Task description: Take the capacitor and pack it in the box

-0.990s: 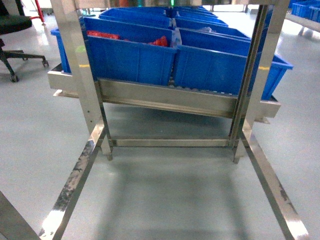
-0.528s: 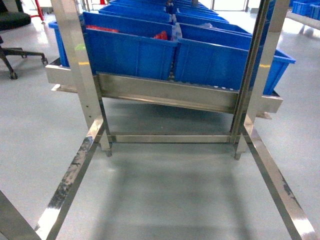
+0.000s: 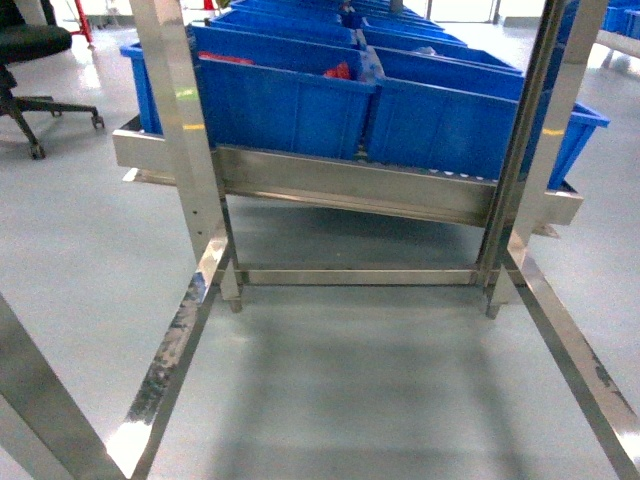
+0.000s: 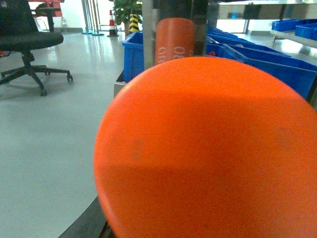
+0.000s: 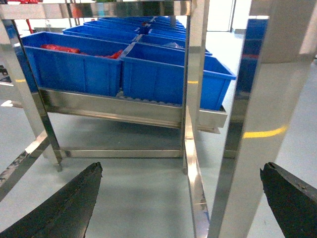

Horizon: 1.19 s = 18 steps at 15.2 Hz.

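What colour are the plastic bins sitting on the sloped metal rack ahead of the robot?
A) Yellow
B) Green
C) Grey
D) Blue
D: the bins lined up in rows on the steel rack are bright blue in the head view, and the right wrist view shows the same blue bins on it.

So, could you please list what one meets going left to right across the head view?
Office chair → left steel upright → left blue bin → right blue bin → right steel upright.
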### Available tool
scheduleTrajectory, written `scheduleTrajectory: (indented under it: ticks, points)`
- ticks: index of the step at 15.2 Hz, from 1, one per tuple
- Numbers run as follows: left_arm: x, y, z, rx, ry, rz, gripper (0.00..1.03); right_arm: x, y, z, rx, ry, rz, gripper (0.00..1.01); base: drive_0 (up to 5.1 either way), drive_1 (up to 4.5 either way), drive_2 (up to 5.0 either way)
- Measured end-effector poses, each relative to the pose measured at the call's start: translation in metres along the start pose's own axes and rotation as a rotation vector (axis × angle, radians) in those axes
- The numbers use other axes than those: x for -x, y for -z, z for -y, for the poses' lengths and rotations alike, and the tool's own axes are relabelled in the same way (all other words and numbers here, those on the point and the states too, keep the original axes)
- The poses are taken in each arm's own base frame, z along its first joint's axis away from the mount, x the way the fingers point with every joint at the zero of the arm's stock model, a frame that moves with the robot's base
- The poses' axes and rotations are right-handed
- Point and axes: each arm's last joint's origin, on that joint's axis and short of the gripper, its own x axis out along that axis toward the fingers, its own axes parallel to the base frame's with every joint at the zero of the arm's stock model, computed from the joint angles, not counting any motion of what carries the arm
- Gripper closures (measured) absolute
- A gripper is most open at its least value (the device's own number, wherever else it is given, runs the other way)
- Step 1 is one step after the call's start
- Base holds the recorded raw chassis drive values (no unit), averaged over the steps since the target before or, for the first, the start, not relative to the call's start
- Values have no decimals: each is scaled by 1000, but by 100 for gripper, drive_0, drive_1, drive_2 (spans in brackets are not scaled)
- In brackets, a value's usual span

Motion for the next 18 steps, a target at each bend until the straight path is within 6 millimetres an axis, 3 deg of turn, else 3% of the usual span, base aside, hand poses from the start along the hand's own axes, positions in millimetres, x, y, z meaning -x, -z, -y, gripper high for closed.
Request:
scheduleTrajectory:
  ticks: [4, 18]
  points:
    - [0, 0, 0, 0, -2, 0, 58, 0, 0, 0, 0, 0, 1, 3, 0, 0, 0]
    - [0, 0, 0, 0, -2, -1, 58, 0, 0, 0, 0, -1, 0, 3, -488, 257, 257]
